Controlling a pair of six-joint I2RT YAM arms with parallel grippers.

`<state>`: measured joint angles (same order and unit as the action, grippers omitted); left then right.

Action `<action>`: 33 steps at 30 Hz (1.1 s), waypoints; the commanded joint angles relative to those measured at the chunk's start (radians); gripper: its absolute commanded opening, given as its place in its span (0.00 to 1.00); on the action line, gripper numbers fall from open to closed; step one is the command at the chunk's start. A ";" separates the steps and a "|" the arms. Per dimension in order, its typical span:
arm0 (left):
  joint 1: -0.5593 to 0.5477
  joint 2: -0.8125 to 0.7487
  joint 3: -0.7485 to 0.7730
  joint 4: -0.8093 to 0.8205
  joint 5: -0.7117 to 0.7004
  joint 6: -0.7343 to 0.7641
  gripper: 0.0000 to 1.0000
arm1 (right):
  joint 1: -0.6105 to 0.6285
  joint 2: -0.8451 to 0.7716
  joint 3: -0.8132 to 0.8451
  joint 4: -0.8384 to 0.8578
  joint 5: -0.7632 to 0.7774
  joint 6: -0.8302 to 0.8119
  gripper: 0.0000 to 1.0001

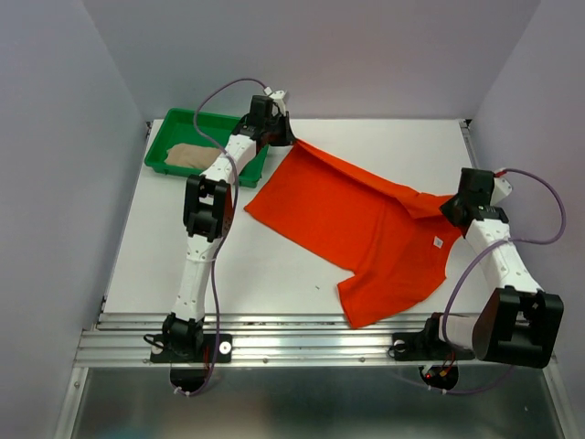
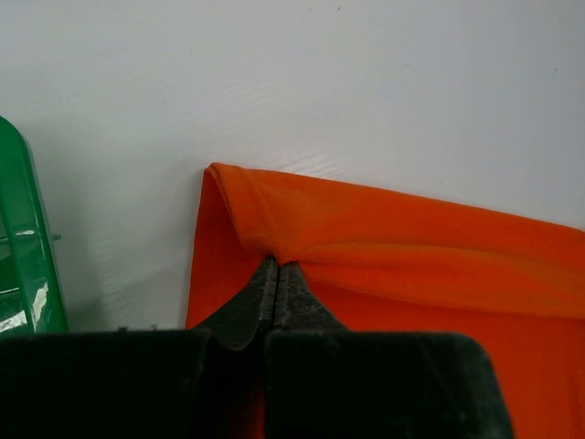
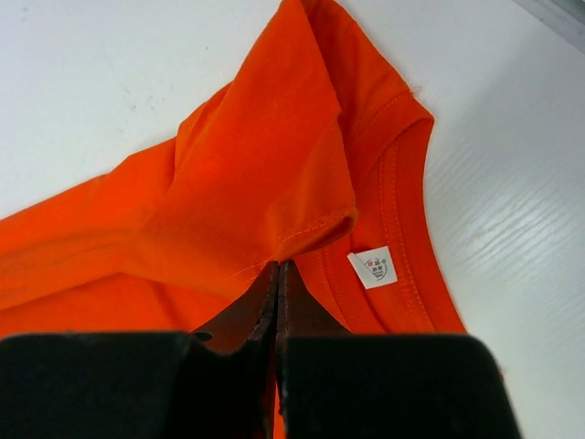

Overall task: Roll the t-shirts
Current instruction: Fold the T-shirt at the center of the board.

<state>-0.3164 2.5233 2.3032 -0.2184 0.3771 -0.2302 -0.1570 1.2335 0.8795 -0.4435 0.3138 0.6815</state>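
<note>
Orange t-shirt (image 1: pixel 366 229): soft, light, floppy; lay just beside the green tray (image 1: pixel 196 114).
Beige t-shirt (image 1: pixel 189 156): lay inside the tray.
Left gripper (image 1: pixel 291 142): pinched tight on the orange corner near the tray.
Right gripper (image 1: pixel 445 208): pinched tight on a collar-side fold, far from the tray.
Best hold: the edges.

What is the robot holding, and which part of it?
The orange-red t-shirt: the left end effector pinches its folded hem corner, the right end effector a fold beside the neckline.
</note>
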 commanded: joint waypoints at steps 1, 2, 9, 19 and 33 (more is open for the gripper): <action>0.010 -0.095 -0.008 -0.015 -0.007 0.038 0.00 | -0.009 -0.054 -0.017 -0.026 -0.031 0.018 0.01; 0.010 -0.095 -0.010 -0.019 -0.009 0.040 0.00 | -0.009 -0.066 -0.023 -0.029 -0.036 0.023 0.01; 0.010 -0.097 -0.018 -0.058 -0.018 0.049 0.00 | -0.009 -0.101 -0.076 -0.066 -0.036 0.047 0.01; 0.010 -0.087 -0.025 -0.085 -0.029 0.054 0.00 | 0.019 -0.138 -0.142 -0.118 -0.085 0.104 0.01; 0.010 -0.084 -0.031 -0.121 -0.056 0.069 0.00 | 0.028 -0.229 -0.198 -0.207 -0.102 0.168 0.01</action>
<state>-0.3164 2.5229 2.2818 -0.3309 0.3321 -0.1833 -0.1356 1.0512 0.6804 -0.6052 0.2008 0.8150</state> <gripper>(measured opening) 0.029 0.013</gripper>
